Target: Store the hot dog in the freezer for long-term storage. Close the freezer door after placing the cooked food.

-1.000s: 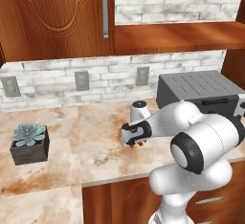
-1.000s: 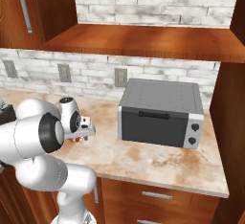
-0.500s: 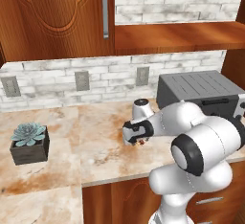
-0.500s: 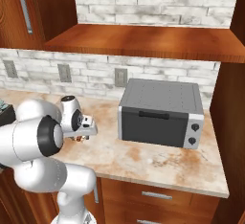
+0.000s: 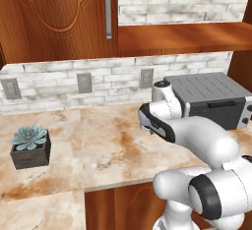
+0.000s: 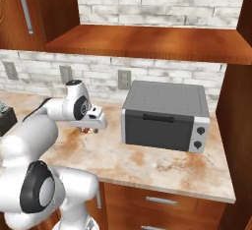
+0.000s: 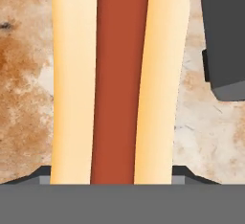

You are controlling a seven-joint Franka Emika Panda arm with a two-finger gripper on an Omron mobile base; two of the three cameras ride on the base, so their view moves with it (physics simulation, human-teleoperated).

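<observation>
Jaws pinching the hot dog (image 7: 118, 79) from either side near one end; only dark finger stubs visible at the bun's flanks in the hand view. Gripper (image 6: 91, 128) just above the marble counter (image 5: 103, 150), left of the toaster oven (image 6: 165, 113), hot dog apparently lifted clear, though contact with the counter can't be ruled out. Long axis running across the gripper's pointing direction, sausage face toward the camera, bun halves either side. End grip probably chosen to keep the length free for sliding onto a freezer shelf. Potted succulent (image 5: 30, 147) well apart at far left. Likely step: carry phase just begun.
</observation>
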